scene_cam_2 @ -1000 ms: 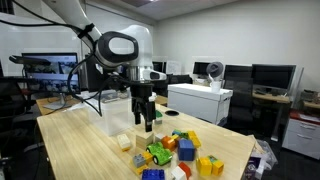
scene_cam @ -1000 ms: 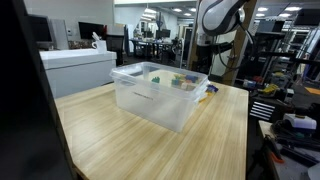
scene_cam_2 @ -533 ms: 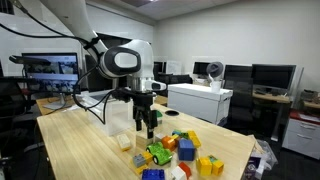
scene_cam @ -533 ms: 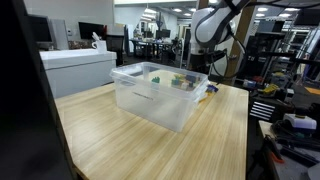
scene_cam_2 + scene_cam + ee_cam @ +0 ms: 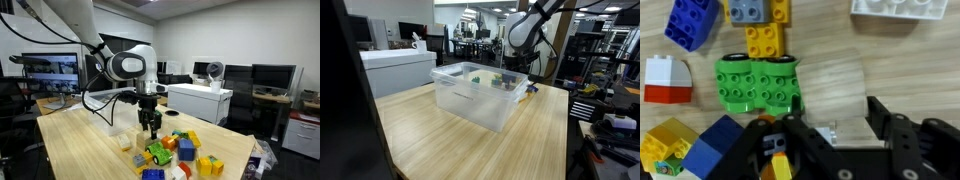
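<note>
Exterior view, bin side: clear plastic bin (image 5: pixel 480 100) stands on the wooden table (image 5: pixel 440 140). The arm (image 5: pixel 525 28) rises behind the bin's far corner with its forearm angled down. The gripper is hidden behind the bin here, and only a few coloured blocks (image 5: pixel 502 80) show past the far rim. Exterior view, block side: this one shows what the bin hides. The wrist points straight down and the gripper (image 5: pixel 150 128) hangs low over the pile, just above and slightly behind the green wheeled block (image 5: pixel 158 153). Yellow blocks (image 5: pixel 210 165) lie further out toward the table edge. I cannot tell from this view whether the fingertips touch the table. Wrist view: this is the closest view of the fingers (image 5: pixel 910 145). They enter from the bottom edge and stand apart, with a plain wooden block between them and no block clamped. The green wheeled block (image 5: pixel 758 85) lies flat, studs up, just beyond the nearer fingertip and off the centre line of the gap. Around it are a blue brick (image 5: pixel 692 20) and a yellow brick (image 5: pixel 765 42) further out, a red-and-white block (image 5: pixel 667 80) to one side, and a white brick (image 5: pixel 895 8) at the far corner. Something orange shows through the finger linkage, but I cannot identify it.
</note>
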